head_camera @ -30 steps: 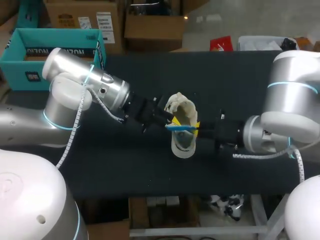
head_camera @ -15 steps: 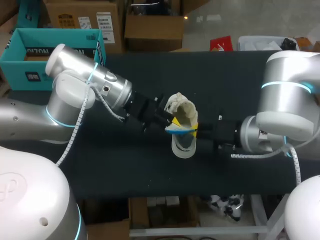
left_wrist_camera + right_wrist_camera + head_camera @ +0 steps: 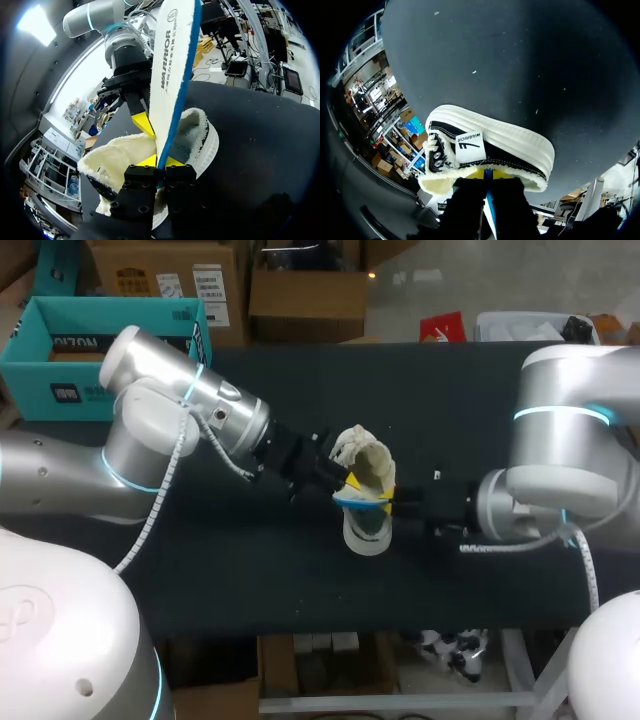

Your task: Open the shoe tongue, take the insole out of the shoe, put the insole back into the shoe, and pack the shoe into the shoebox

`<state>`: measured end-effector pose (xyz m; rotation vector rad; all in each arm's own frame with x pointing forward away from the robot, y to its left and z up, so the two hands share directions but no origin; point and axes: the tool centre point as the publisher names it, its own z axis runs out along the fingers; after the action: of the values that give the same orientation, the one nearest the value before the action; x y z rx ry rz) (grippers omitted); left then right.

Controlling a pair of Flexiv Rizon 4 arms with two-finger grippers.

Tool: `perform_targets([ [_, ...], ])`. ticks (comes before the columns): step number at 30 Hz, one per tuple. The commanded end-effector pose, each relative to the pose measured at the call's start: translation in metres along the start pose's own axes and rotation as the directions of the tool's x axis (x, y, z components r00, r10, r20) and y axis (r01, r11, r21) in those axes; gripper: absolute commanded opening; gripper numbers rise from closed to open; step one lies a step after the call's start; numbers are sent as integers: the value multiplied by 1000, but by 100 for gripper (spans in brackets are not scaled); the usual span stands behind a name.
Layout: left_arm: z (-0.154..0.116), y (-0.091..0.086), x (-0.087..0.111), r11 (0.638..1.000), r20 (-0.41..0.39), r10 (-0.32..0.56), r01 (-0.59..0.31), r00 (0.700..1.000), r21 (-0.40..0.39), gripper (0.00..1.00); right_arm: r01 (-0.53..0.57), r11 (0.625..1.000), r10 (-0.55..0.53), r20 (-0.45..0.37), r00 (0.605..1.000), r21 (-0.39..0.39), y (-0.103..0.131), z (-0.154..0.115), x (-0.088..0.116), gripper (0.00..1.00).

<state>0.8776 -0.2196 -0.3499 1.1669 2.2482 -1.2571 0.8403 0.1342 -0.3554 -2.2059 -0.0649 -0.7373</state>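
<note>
the shoe (image 3: 368, 535) sits at the centre of the dark counter (image 3: 300, 380), well apart from the teal shoebox (image 3: 45, 390) at the upper left. the insole (image 3: 175, 65) stands on edge over the shoe's fleecy opening. it is probably gripped at both ends so it can be steered without folding. the left jaws are closed thin on its near end, a yellow tip on each face. the right jaws look closed on the far end, the blue edge running between them. the left arm (image 3: 190, 410) slants down from the left and the right arm (image 3: 560, 470) reaches in low from the right, meeting over the shoe.
</note>
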Motion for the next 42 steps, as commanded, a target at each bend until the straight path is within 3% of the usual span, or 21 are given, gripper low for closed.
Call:
perform_targets([
  [1, 7, 1, -1, 1000, 2, -8, 8, 1000, 7, 0, 1, 1000, -1, 33, 999, 4, -1, 5, 6, 0],
  [2, 5, 0, -1, 1000, 3, -9, 9, 1000, 8, 15, 2, 1000, -2, 33, 999, 2, -2, 4, 6, 0],
  [4, 2, -4, 0, 1000, 5, -11, 11, 1000, 16, 65, 3, 1000, -3, 31, 1000, -4, -2, 3, 6, 0],
  [6, -3, -9, 2, 1000, 19, -3, 2, 1000, 27, 91, 2, 1000, -2, 26, 1000, -8, -2, 1, 5, 0],
  [7, -6, -13, 3, 999, 27, 0, -1, 1000, 36, 94, 0, 1000, 0, 23, 1000, -8, -2, 1, 5, 0],
  [9, -12, -20, 4, 999, 47, 9, -11, 999, 45, 91, -2, 1000, 2, 19, 1000, -10, -2, 0, 5, 0],
  [13, -24, -31, 6, 997, 65, 18, -23, 998, 70, 69, -4, 1000, 4, 15, 1000, -13, -2, 0, 5, 0],
  [17, -30, -39, 9, 995, 69, 34, -40, 997, 88, 41, -7, 1000, 7, 13, 1000, -16, -1, 0, 6, 0],
  [24, -30, -45, 10, 993, 70, 50, -57, 996, 101, 24, -13, 1000, 13, 14, 1000, -20, 0, 2, 7, 0],
  [25, -29, -46, 10, 993, 71, 52, -59, 996, 101, 16, -14, 1000, 14, 14, 1000, -20, 0, 2, 7, 0],
  [26, -29, -47, 11, 993, 71, 58, -64, 996, 99, 0, -15, 1000, 15, 16, 1000, -21, 0, 2, 7, 0],
  [28, -27, -47, 11, 993, 72, 64, -71, 995, 92, 0, -15, 1000, 15, 19, 1000, -19, 0, 3, 7, 0],
  [29, -26, -47, 12, 994, 75, 69, -76, 995, 84, 0, -14, 1000, 14, 20, 1000, -19, -2, 2, 7, 7],
  [30, -25, -47, 13, 994, 78, 72, -78, 994, 80, 0, -13, 1000, 13, 19, 1000, -19, -5, 0, 6, 38],
  [31, -25, -46, 13, 994, 79, 72, -79, 994, 79, 0, -11, 1000, 11, 16, 1000, -23, -8, -3, 5, 95],
  [32, -25, -46, 13, 994, 83, 74, -80, 994, 76, 0, -10, 1000, 11, 15, 1000, -24, -12, -6, 4, 100],
  [34, -25, -46, 14, 994, 87, 77, -84, 993, 72, 0, 4, 999, -4, 11, 1000, -51, -20, -11, 2, 100],
  [35, -25, -46, 15, 994, 88, 78, -85, 993, 72, 0, 9, 997, -7, 18, 1000, -77, -27, -14, 1, 86],
  [36, -25, -47, 15, 994, 88, 79, -85, 993, 72, 0, 17, 996, -15, 19, 1000, -93, -32, -16, -1, 46],
  [40, -24, -46, 17, 994, 90, 79, -85, 993, 68, 0, 28, 992, -25, 25, 999, -124, -44, -19, -6, 15],
  [42, -24, -46, 17, 994, 92, 78, -84, 993, 66, 0, 35, 991, -31, 31, 999, -127, -47, -17, -7, 16],
])
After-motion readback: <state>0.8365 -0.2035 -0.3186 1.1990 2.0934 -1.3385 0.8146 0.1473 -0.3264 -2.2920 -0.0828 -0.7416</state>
